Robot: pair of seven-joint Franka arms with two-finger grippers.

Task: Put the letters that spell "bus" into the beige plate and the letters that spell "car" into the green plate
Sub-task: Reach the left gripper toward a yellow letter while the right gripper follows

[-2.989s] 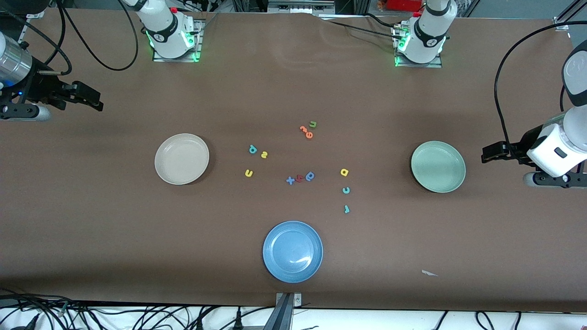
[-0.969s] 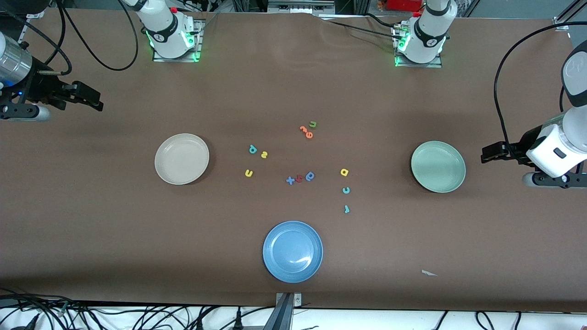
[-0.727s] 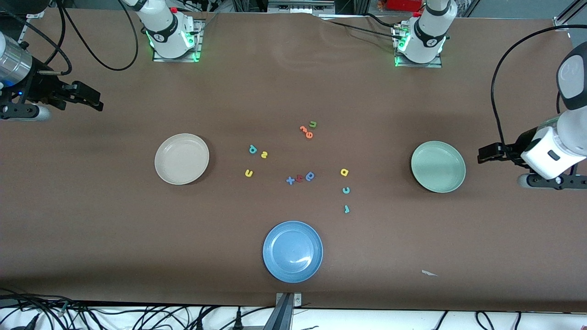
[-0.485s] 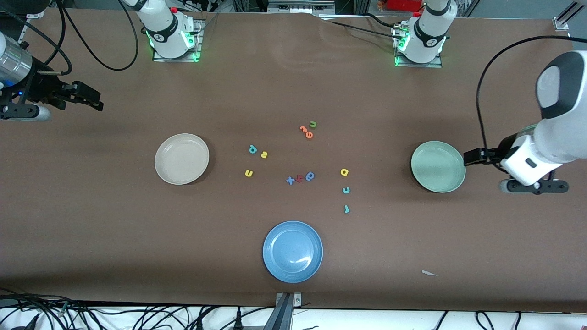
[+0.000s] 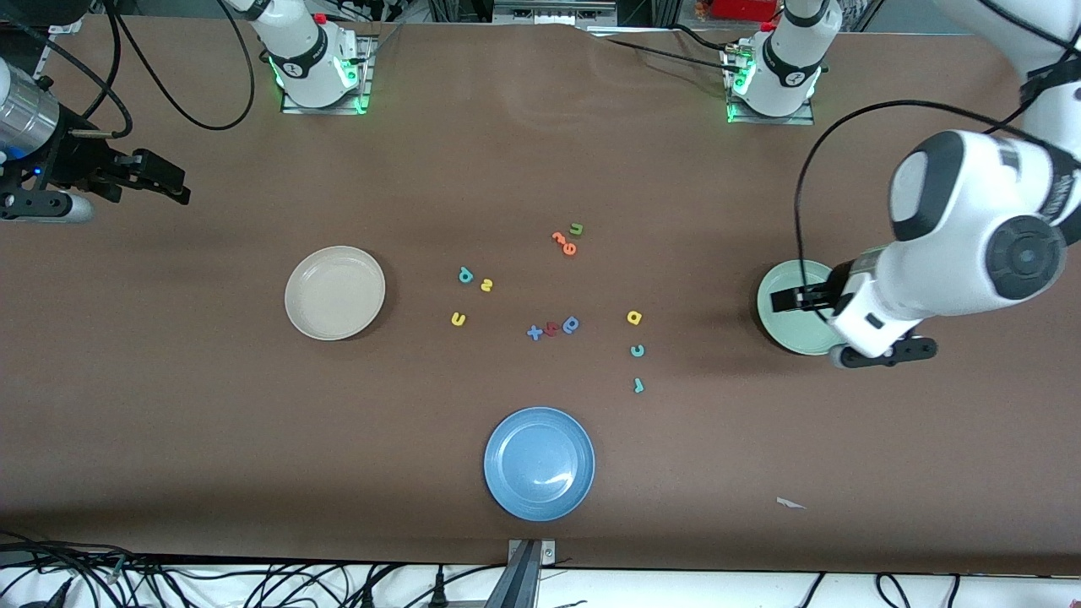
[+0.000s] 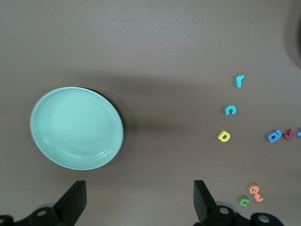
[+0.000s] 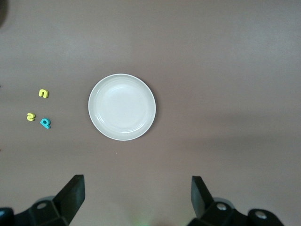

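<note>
Front view: left gripper (image 5: 785,298), fingers spread, over smooth round green plate (image 5: 781,325); right gripper (image 5: 173,182) likewise released.

Beige plate (image 5: 334,293), green plate (image 5: 781,325), blue plate (image 5: 539,463), brown table (image 5: 540,152)

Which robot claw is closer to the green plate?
The left claw. It hangs open right over the green plate. The right claw waits open at the right arm's end, past the beige plate.
</note>
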